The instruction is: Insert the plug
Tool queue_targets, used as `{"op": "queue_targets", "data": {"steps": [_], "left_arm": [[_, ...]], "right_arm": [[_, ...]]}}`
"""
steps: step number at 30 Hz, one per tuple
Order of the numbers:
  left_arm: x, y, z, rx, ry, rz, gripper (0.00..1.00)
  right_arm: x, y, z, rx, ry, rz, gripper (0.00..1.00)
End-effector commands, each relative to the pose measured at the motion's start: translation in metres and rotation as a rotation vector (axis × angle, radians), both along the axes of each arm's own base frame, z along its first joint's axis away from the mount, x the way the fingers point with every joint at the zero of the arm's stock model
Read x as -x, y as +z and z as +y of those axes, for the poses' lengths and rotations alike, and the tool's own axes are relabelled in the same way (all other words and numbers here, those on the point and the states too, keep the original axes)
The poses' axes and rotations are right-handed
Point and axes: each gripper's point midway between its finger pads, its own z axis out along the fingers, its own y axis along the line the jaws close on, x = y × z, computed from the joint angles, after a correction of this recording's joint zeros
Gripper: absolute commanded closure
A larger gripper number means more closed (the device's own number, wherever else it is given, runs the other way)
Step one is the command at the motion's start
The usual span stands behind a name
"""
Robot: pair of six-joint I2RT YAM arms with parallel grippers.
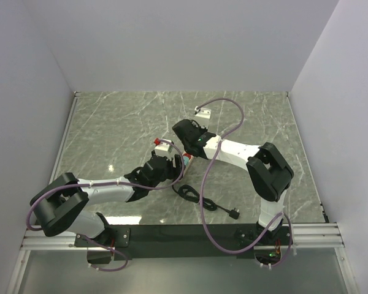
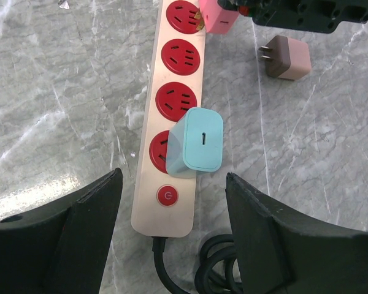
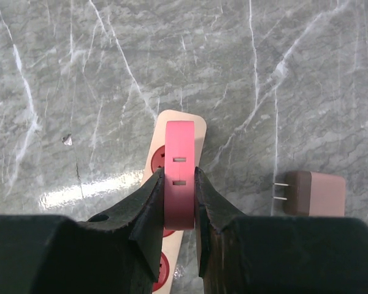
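Right gripper [image 3: 180,187] closed tight on pink plug [image 3: 180,144], with a finger flat against each side, dead centre of the right wrist view. Held upright over the top end of the beige strip [image 3: 193,119], covering most of the end socket. From the left wrist, seen at the top edge, tilted, with a brass prong at the right rim of the topmost red socket [image 2: 183,15]. Cannot tell how far in, if at all.

Left gripper [image 2: 175,184] spread wide, gripping nothing. Black fingers [image 2: 80,226] in the lower corners of the left wrist view, flanking the strip's switch end. Cannot tell whether touching it. Round red switch [image 2: 167,196] between them, low centre.

Teal plug [image 2: 199,141] at centre of that view, sitting on the lowest of four sockets, just above the switch. Between teal and pink, two sockets with full red faces showing.

Brown plug [image 2: 288,58] at upper right, lying on the marble table [image 2: 61,92], prongs pointing left toward the strip but apart from it, just below the right arm's black body. Also at the right edge of the right wrist view, level with the fingertips.

Black cable [image 2: 165,269] leaving the strip's bottom end, coiled beside it at the bottom edge. In the top view, both arms reaching in to meet mid-table, with the cable trailing lower right to a black mains plug [image 1: 235,213]. Small white camera mount at upper centre, attached to the right gripper.
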Motion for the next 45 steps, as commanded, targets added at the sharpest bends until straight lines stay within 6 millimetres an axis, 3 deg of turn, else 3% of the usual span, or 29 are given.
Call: {"op": "queue_targets", "data": {"steps": [1, 21, 45], "left_arm": [[-0.003, 0.014, -0.003, 0.045, 0.014, -0.025, 0.26], [-0.002, 0.011, -0.004, 0.037, 0.010, -0.018, 0.26], [-0.002, 0.010, -0.007, 0.036, -0.002, -0.014, 0.26]], "right_arm": [[-0.014, 0.015, 0.003, -0.007, -0.041, -0.066, 1.00], [-0.020, 0.000, 0.002, 0.040, -0.066, -0.040, 1.00], [-0.019, 0.016, -0.002, 0.000, -0.074, -0.096, 1.00]]}}
